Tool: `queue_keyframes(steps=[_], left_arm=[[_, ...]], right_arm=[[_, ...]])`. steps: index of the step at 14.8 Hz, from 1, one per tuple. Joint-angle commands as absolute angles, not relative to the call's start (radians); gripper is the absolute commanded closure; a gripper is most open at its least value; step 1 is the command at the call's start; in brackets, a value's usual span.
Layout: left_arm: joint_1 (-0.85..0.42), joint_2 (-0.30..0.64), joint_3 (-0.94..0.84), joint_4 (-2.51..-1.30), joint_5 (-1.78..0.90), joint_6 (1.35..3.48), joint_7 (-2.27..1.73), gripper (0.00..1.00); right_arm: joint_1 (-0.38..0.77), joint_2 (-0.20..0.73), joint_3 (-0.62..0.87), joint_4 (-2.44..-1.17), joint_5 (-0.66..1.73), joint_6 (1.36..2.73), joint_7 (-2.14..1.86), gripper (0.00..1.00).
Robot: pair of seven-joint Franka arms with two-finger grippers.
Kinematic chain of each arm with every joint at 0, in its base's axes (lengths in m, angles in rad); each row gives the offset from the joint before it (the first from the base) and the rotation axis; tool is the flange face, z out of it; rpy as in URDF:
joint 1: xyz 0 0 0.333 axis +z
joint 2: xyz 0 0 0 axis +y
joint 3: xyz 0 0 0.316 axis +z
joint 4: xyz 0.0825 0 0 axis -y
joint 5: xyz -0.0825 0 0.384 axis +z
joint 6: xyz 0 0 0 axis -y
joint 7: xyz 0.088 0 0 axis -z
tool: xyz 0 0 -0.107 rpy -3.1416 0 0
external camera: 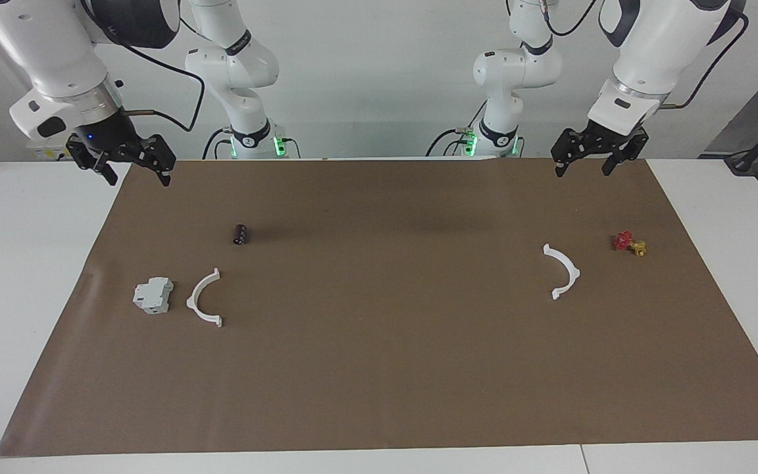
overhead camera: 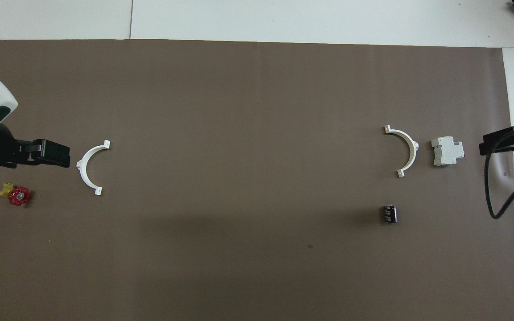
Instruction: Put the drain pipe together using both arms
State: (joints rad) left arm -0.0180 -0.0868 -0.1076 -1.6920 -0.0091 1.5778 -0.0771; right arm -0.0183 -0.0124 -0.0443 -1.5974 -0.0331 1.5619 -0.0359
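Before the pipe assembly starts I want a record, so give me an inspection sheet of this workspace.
Surface: brown mat on a white table.
Job's things: two white half rings, apart; one toward the right arm's end, the other toward the left arm's end.
Clutter: grey block beside the first half ring; small dark cylinder; red-and-yellow piece.
Grippers: left gripper and right gripper open, empty, raised, waiting.
Cables: black cables on both arms.
Surroundings: white wall.
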Motion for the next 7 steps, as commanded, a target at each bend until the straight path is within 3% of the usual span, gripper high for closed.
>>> queue_keyframes(steps=[1, 4, 7], left_arm=[[-0.014, -0.095, -0.103, -1.687, -0.009, 1.558, -0.058, 0.00], [-0.015, -0.098, -0.103, -1.687, -0.009, 1.559, -0.058, 0.00], [-0.018, -0.098, -0.103, -1.687, -0.009, 1.566, -0.060, 0.00]], right_arm=[[-0.025, -0.034, -0.038, -1.618, -0.041, 1.560, -0.046, 0.00], [-0.023, -0.034, -0.038, -1.623, -0.040, 1.568, -0.037, 0.00], [-0.025, -0.076, -0.037, -1.753, -0.035, 1.701, -0.076, 0.00]])
